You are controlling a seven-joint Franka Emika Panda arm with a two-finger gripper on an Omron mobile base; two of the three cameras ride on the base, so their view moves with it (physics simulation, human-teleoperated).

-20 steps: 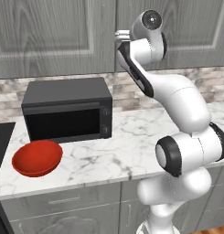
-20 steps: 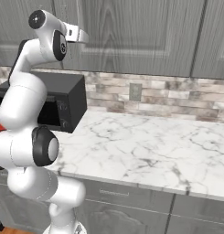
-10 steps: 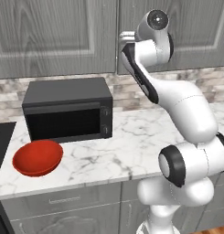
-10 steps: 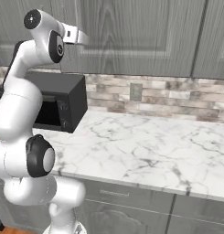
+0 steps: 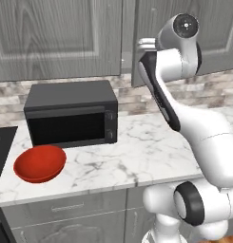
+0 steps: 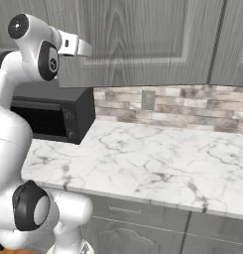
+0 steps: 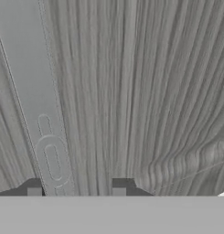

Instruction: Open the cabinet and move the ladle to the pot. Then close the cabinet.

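Left base view: the tool (image 5: pixel 145 44) sits at the cabinet (image 5: pixel 56 38) door's edge, at 12 o'clock above the desk (image 5: pixel 151 147).

Hand view: tips apart around the handle (image 7: pixel 35 96) — the door is coming open, keep pulling it round on its hinge.

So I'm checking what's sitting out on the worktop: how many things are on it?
2. A black microwave stands at the back left of the worktop, and a red bowl sits in front of it near the left end. The arm may hide something behind it.
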